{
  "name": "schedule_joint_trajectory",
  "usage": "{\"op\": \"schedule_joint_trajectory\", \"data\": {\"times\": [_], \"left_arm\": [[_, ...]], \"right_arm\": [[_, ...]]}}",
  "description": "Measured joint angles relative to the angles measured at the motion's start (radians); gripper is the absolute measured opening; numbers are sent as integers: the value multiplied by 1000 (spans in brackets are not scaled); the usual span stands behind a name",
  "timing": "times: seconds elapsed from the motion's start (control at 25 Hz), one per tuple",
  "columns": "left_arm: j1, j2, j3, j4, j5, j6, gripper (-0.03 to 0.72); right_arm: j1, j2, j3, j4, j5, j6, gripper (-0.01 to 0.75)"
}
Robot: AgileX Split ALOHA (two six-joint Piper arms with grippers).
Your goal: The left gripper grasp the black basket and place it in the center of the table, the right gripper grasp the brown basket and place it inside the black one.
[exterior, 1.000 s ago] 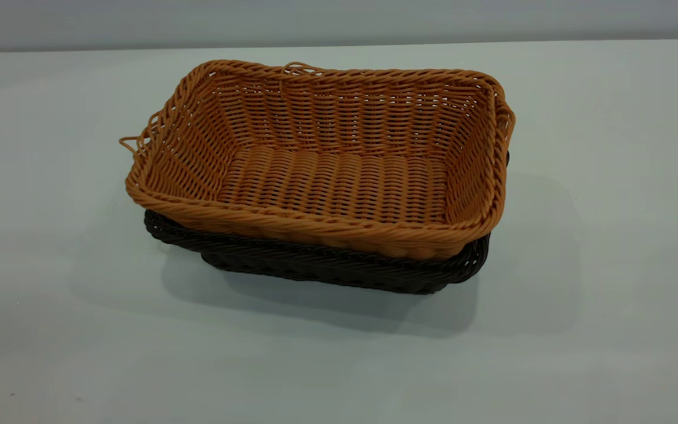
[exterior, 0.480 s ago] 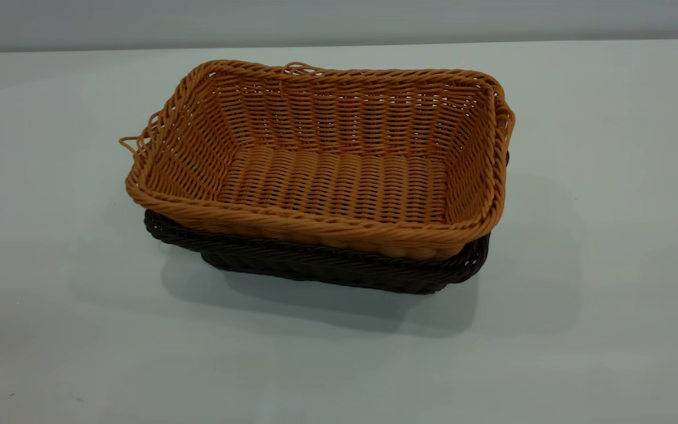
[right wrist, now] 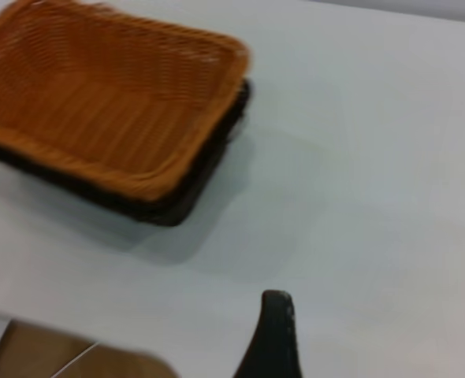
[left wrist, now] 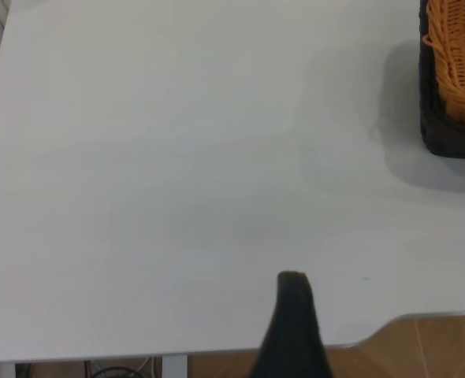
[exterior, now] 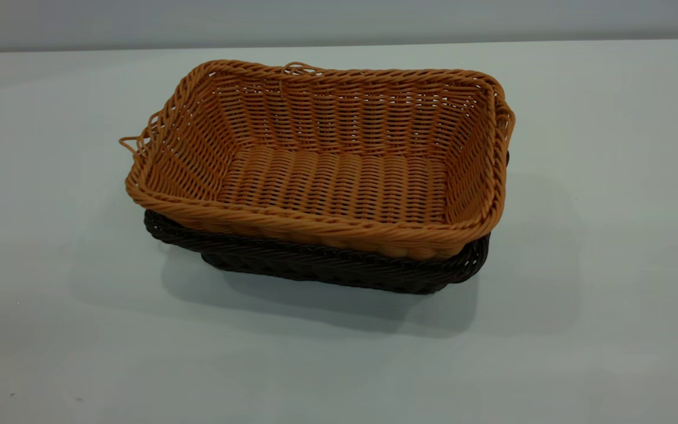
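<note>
Sitting nested in the black basket [exterior: 327, 268], the brown basket [exterior: 327, 171] occupies the middle of the table [exterior: 610, 294] in the exterior view, its rim riding above the dark rim, which shows as a band along the near side and at the right end. The two are slightly askew: at the near left corner the dark rim juts out past the brown one. Loose strand loops stick out from the brown basket's left end. Neither arm appears in this view.

In the left wrist view, one dark finger [left wrist: 294, 331] of the left gripper [left wrist: 294, 331] hangs over bare table near its edge, well apart from the stack; only a corner of the black basket [left wrist: 445, 134] with the brown basket [left wrist: 457, 63] inside it shows at the frame's border. With a single finger visible, I cannot tell how its jaws stand.

In the right wrist view, one finger [right wrist: 273, 339] of the right gripper [right wrist: 273, 339] likewise hovers above the table by its edge, well clear of the brown basket [right wrist: 106, 102] and the black basket [right wrist: 185, 197] beneath. Its jaw spacing cannot be told either. Nothing is held by the visible fingers.
</note>
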Motion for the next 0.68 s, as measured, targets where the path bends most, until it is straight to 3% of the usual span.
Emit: {"op": "schedule_joint_trajectory", "data": {"times": [0.16,0.36,0.68], "left_arm": [[0,0,0,0,0,0,541],[0,0,0,0,0,0,541],[0,0,0,0,0,0,541]], "right_arm": [[-77,0,0,-88,-7,122,586],[-86,0,0,-200,-8,279,586],[-86,0,0,-210,-8,301,586]]}}
